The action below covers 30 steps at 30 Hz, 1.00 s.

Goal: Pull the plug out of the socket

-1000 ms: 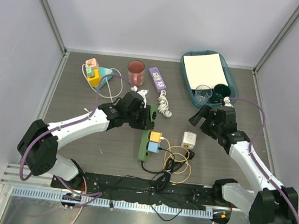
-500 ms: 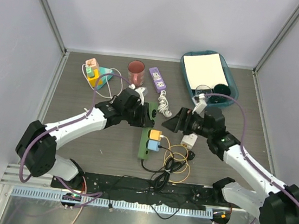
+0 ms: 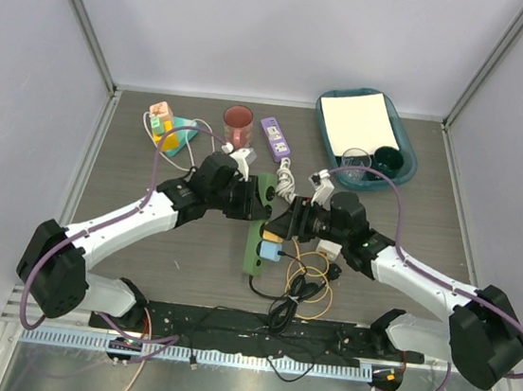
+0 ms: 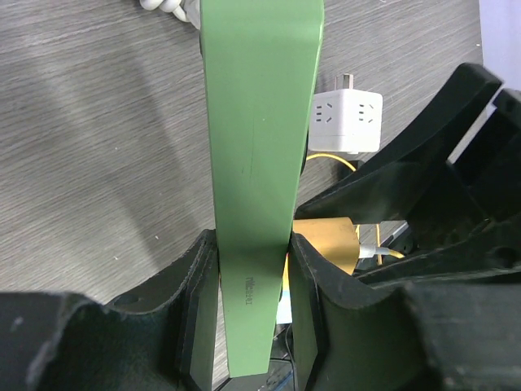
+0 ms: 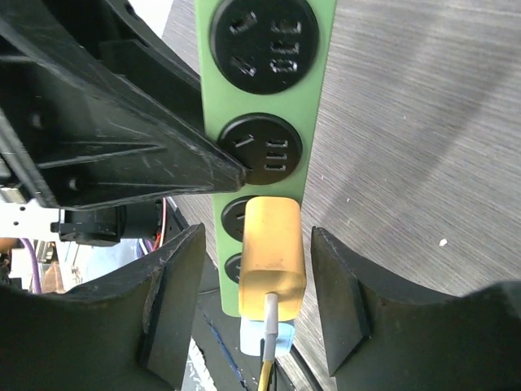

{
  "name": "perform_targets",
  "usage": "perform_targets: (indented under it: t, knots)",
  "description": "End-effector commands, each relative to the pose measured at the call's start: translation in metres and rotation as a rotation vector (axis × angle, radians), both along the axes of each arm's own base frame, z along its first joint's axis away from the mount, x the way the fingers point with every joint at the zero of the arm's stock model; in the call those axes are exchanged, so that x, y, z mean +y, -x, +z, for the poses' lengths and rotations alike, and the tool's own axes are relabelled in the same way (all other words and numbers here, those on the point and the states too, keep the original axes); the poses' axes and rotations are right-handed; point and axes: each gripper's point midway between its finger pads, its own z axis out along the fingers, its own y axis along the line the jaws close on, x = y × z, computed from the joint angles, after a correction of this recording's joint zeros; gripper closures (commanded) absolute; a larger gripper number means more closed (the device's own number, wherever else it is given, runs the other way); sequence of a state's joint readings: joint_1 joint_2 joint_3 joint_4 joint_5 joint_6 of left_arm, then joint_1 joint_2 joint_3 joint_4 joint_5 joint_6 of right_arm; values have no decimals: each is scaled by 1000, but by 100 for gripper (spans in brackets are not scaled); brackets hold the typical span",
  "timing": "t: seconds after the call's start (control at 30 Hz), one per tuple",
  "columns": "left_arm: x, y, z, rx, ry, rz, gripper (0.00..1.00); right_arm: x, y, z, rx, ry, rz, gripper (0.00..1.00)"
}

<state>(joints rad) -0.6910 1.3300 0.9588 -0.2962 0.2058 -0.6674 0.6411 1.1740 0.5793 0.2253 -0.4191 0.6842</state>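
Clamping socket (image 4: pixel 260 122), left pincer (image 4: pixel 251 244), right pincer (image 5: pixel 256 236) open near plug (image 5: pixel 281 336)

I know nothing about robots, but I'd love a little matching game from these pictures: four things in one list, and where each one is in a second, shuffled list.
Things
1. green power strip
2. yellow plug
3. purple power strip
4. white cube adapter

Places
A. at the back, beside the red cup
B. gripped by the left hand
C. lying unplugged, off to one side of the green strip
D. sitting on the green strip, straddled by the open right hand

Pairs: 1-B, 2-D, 3-A, 4-C
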Motion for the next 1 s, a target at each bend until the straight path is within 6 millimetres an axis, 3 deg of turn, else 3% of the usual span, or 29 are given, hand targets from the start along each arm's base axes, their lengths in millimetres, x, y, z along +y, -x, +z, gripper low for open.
perform_targets:
  t: [0.0, 0.27, 0.4, 0.5, 0.63, 0.73, 0.77, 0.9, 0.97]
  knots:
    - [-8, -9, 38, -111, 103, -15, 100, 4, -13, 2, -34, 0, -58, 42]
    - [-7, -11, 36, -111, 101, -3, 100, 8, -10, -6, -14, -5, -60, 52]
    - [-6, -12, 35, -112, 101, 1, 100, 13, -6, -10, -4, -5, -42, 45]
    - [-5, -13, 37, -117, 102, 7, 100, 14, -4, -13, -1, -2, -42, 46]
    - [-4, -14, 35, -116, 95, 11, 100, 12, -5, -13, -6, -4, -55, 62]
    - [0, -18, 32, -123, 74, 36, 100, 10, -5, -10, -20, -2, -60, 83]
    - [4, -19, 29, -116, 55, 58, 100, 9, -5, -9, -33, 6, -57, 96]
    - [31, -36, 19, -161, -51, 205, 100, 7, -7, -4, -77, 31, -50, 99]
    - [34, -38, 14, -173, -68, 212, 100, 7, -7, -2, -88, 39, -38, 99]
